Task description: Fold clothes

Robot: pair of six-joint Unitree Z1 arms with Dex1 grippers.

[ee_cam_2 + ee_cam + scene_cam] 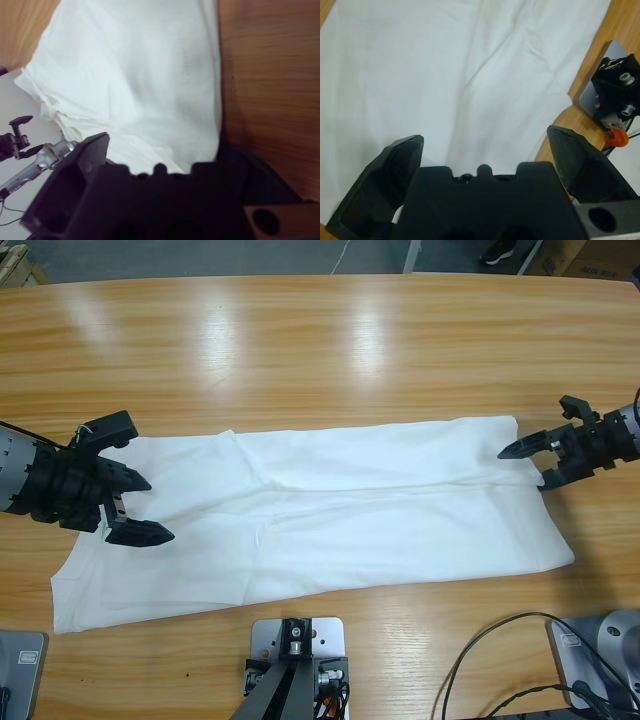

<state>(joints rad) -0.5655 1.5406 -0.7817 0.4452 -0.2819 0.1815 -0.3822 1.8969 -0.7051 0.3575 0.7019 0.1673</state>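
The clothes are one white T-shirt [330, 515] lying flat in a long band across the wooden table [300, 350], with soft creases along its length. My left gripper [138, 507] hovers over the shirt's left end with its jaws spread wide and nothing between them. The left wrist view shows white cloth [460, 75] filling the gap ahead of the left gripper [485, 150]. At the shirt's upper right corner my right gripper [528, 464] is open, its jaws straddling the cloth edge. In the right wrist view the shirt [145, 85] lies ahead of the right gripper [165, 160].
Bare wood stretches behind the shirt to the table's far edge [320, 280]. Black cables [500, 665] loop on the table at the front right. The other arm [30, 155] shows small at the left of the right wrist view.
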